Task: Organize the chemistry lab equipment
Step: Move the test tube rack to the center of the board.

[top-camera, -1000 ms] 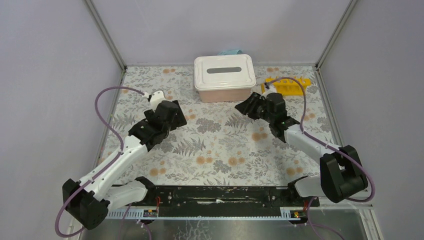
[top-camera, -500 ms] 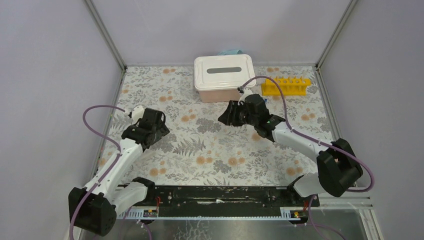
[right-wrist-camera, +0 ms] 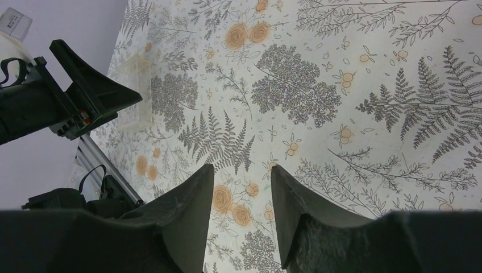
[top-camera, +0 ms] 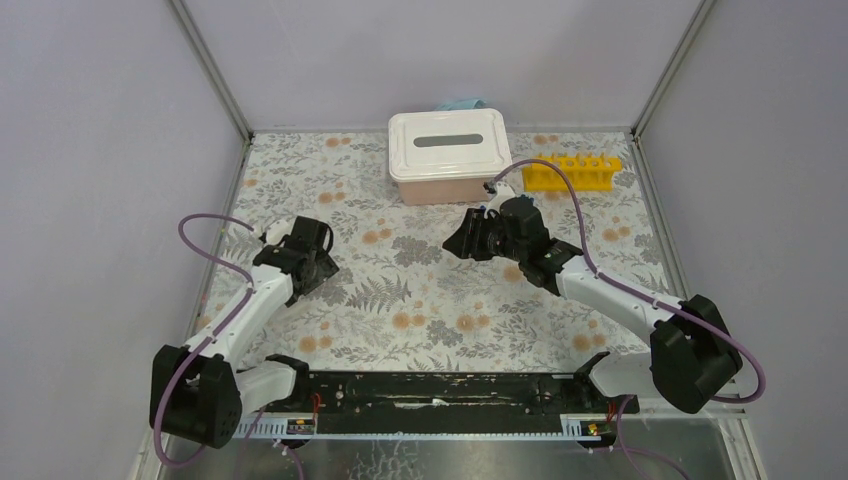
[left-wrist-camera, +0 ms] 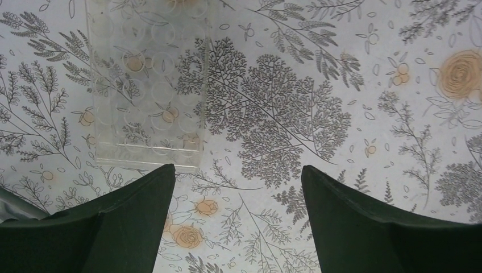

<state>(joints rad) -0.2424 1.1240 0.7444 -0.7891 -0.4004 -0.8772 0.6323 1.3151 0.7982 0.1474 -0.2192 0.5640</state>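
Now left end effector (left-wrist-camera: 237, 168), spread and empty, has retreated to lower left, right end effector (right-wrist-camera: 241, 168), half-spread and empty, has swung off the yellow rack (top-camera: 572, 171) standing upper right, so nothing's being moved yet; left wrist view shows a clear tray (left-wrist-camera: 148, 85) the top view misses.

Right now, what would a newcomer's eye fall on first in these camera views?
First, the white rectangular lidded plastic box at the middle of the table's far edge, with the long yellow plastic test-tube rack just to its right. Then, in the left wrist view, a clear plastic tray with round wells lying on the floral table cover, just beyond the open left gripper.
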